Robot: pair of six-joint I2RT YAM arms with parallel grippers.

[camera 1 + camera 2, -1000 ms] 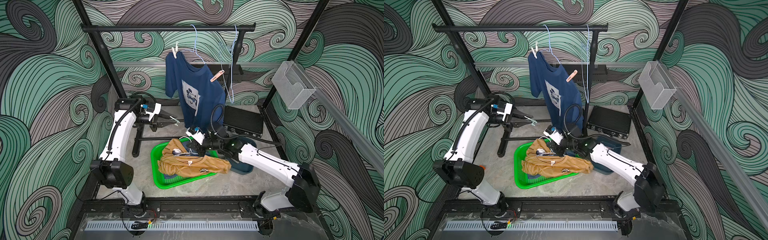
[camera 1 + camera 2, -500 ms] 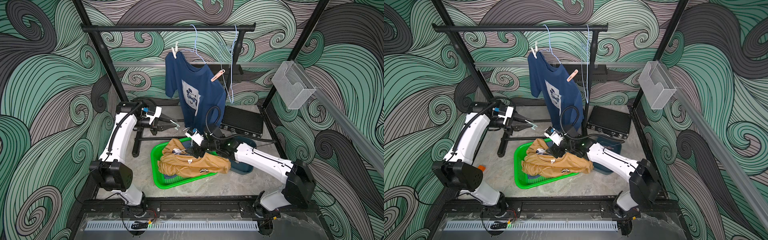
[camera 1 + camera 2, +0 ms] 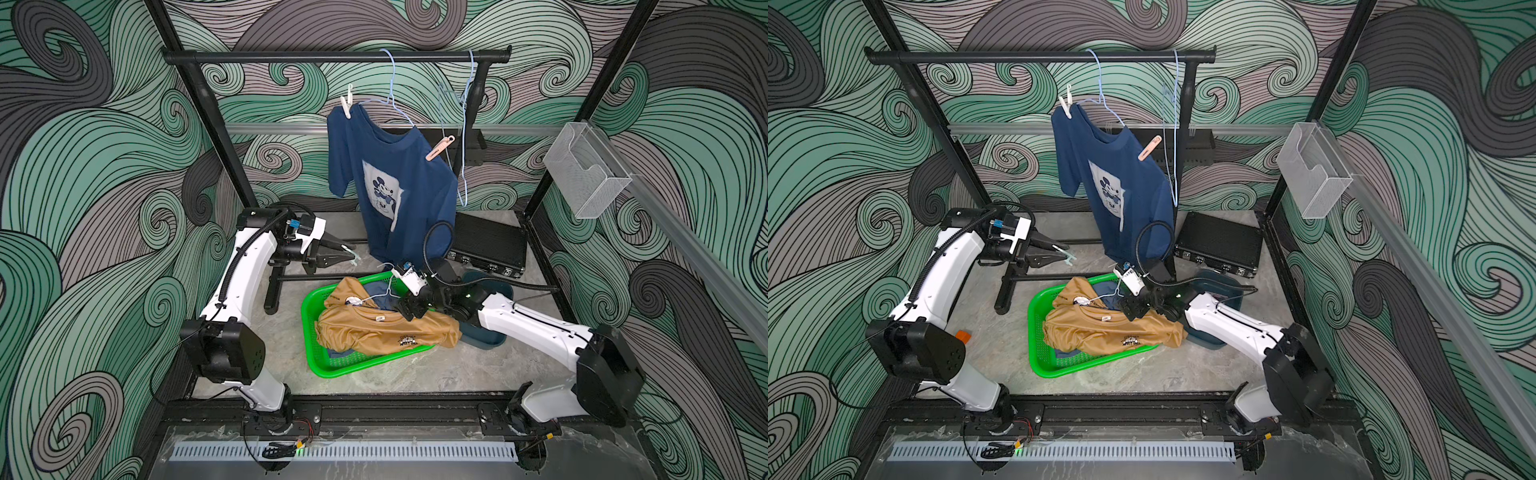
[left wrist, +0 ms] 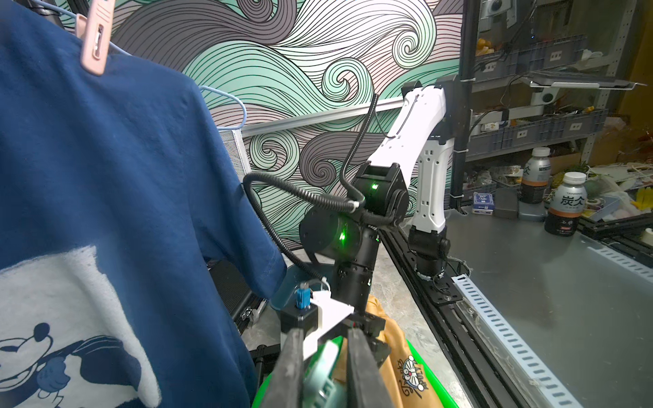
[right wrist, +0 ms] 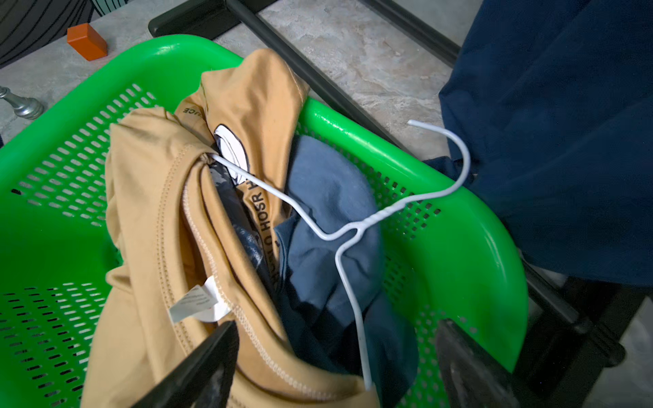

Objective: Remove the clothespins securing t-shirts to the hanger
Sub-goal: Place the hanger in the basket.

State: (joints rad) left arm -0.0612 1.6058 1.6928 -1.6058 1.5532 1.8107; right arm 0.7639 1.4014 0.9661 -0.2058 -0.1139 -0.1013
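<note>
On the black rail [image 3: 291,57]: navy shirt [image 3: 399,195] hung on a pale blue hanger [image 4: 243,109], plain in both top views. Pinned at both shoulders: white clothespin [image 3: 347,106] on the shoulder toward the left arm, upright; peach clothespin [image 3: 439,148] on the opposite shoulder, tilted. Just beside, on the same rail, a bare blue hanger [image 3: 1176,183].

On the floor below the navy hem: green basket [image 3: 309,332]. Inside, tan shirt [image 3: 386,332] heaped over a blue shirt [image 5: 328,197]. White hanger [image 5: 353,229] threaded into the tan collar, hook reaching past the basket rim.

Left gripper [image 4: 323,349]: raised beside the navy shirt, near the rack's foot. Jaws narrow, clamped on a mint clothespin [image 4: 319,371].

Right gripper [image 5: 337,328]: low over the basket. Jaws spread wide, gripping nothing; one finger above the tan shirt, the other above the basket wall.

Elsewhere on the floor: orange block [image 5: 86,41] near the basket on the left arm's side. Black case [image 3: 490,245] behind the right arm. Dark blue tub [image 3: 486,338] under the right arm, touching the basket's end.
</note>
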